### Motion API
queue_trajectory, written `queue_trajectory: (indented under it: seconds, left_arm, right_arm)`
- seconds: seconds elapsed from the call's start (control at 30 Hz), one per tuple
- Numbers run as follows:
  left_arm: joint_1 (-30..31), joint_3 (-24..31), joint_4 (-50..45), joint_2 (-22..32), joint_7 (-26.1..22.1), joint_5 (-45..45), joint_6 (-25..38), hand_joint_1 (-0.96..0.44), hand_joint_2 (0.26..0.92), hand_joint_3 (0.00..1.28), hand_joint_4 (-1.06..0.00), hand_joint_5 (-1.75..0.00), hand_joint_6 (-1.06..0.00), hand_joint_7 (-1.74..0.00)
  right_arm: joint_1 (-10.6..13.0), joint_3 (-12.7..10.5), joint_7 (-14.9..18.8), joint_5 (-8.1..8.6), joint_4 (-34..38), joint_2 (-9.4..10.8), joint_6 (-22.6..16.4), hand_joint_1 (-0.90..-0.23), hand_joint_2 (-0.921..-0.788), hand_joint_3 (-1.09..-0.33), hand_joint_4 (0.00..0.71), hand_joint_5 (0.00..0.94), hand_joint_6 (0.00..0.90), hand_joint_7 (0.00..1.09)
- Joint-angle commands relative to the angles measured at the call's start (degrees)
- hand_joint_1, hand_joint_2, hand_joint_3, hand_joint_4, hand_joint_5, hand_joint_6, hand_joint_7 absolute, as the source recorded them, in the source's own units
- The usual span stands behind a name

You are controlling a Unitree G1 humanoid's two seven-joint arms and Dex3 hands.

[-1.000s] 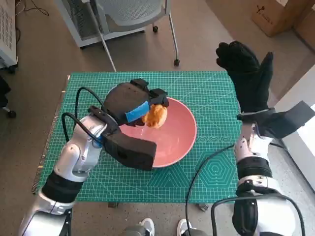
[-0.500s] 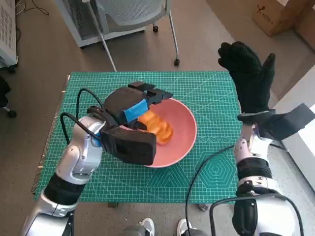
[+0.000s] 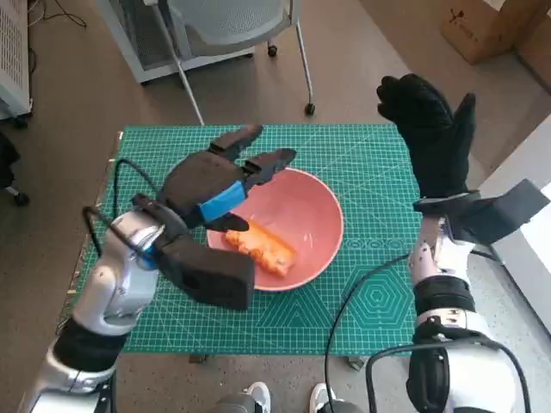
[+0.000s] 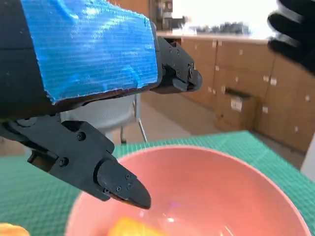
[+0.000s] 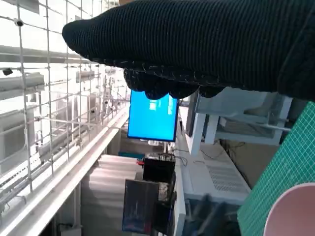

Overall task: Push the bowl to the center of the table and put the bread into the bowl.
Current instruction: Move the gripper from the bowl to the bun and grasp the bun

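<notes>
1. Bread (image 3: 265,247) is seen lying in the pink bowl (image 3: 318,211), on the inner slope toward the left hand; nothing grips it. Judged light, soft, crumbly; if re-taken, a gentle pinch across the short middle is advised, not the ends.
2. Bowl is judged stiff, smooth, prob. slippery inside; easily slid by a push low on the rim. It sits approx. mid-table, a bit toward the right side.
3. Left hand (image 3: 211,185) is held over the bowl's near-left rim, fingers (image 4: 118,184) spread and released, nothing grasped; in the wrist view they are seen apart above the bowl.
4. Right hand (image 3: 430,138) is raised off the table's right edge, fingers extended, nothing held.
5. Table is covered w/ a green gridded cutting mat (image 3: 370,292): flat, low friction expected for sliding.
6. Room: chair legs (image 3: 301,60) beyond the table, cardboard box (image 3: 482,26) at far right, tan floor.
</notes>
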Motion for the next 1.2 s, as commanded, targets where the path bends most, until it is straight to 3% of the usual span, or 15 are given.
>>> queue_trajectory:
  seconds: [0.03,0.13,0.27,0.57,0.87,1.2]
  left_arm:
    - [4.3,7.4,-8.7,4.2,-1.0,-2.2,0.3,-0.57,0.778,0.00,-0.04,-0.01,-0.29,-0.01]
    - [6.8,11.6,-12.5,5.4,-2.2,-2.9,2.5,-0.55,0.758,0.00,-0.06,-0.01,-0.31,-0.02]
    - [10.2,16.0,-15.5,6.8,-4.4,-3.1,6.1,-0.40,0.697,0.01,-0.09,-0.02,-0.34,-0.02]
    - [16.5,21.6,-18.1,10.6,-11.6,-4.6,13.6,-0.19,0.669,0.00,-0.03,0.00,-0.30,0.00]
    - [20.2,21.0,-16.7,11.9,-15.1,-4.8,18.3,-0.01,0.673,0.00,-0.01,0.00,-0.27,0.00]
    - [18.6,17.0,-11.2,11.9,-14.8,-3.9,19.8,0.02,0.678,0.00,0.00,0.00,-0.25,0.00]
  right_arm:
    - [1.2,0.2,-0.4,-0.62,0.8,-0.1,0.9,-0.665,-0.921,-0.748,0.115,0.000,0.281,0.00]
    - [1.1,0.2,-0.4,-0.56,0.9,-0.3,1.1,-0.666,-0.921,-0.748,0.112,0.000,0.280,0.00]
    - [0.9,0.0,0.3,-0.10,1.1,-0.5,1.5,-0.661,-0.921,-0.749,0.112,0.000,0.280,0.00]
    - [0.3,-1.1,3.8,1.66,1.1,-0.3,2.8,-0.667,-0.921,-0.750,0.127,0.007,0.282,0.00]
    - [-0.2,-1.8,6.0,2.16,1.3,-0.2,3.3,-0.675,-0.921,-0.748,0.114,0.000,0.271,0.00]
    - [-0.8,-1.9,6.5,1.80,1.6,-0.6,3.3,-0.674,-0.921,-0.749,0.112,0.000,0.268,0.00]
